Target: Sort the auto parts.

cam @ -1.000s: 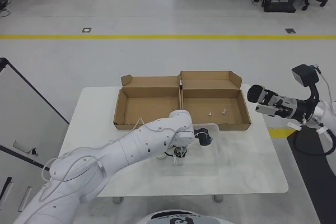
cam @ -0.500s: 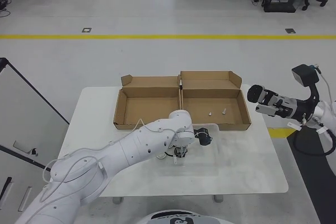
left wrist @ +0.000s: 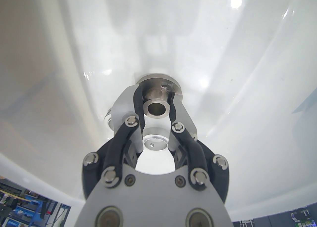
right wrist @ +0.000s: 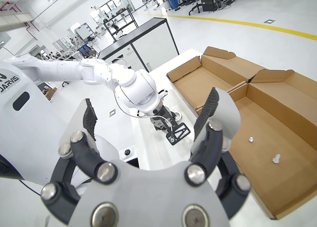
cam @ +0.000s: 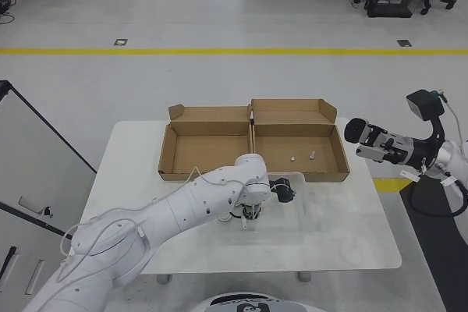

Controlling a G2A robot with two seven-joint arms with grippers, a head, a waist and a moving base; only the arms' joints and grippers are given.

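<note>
Our left gripper (left wrist: 154, 98) was clenched from above on the sleeve of a flanged metal bushing (left wrist: 156, 101), flange downward — a hold, we judged, meant to keep it upright for a straight lift out of the white tray (left wrist: 223, 52), where another silvery part (left wrist: 154, 142) lay just beside it. Past the tray, on the surface (cam: 351, 226), two cardboard boxes (cam: 210, 129) stood open side by side, the right one holding a bolt (cam: 313, 154) and a nut (cam: 293, 156) — sorted, we supposed. Our right gripper (right wrist: 151, 99) hung released, well off to the side.
</note>
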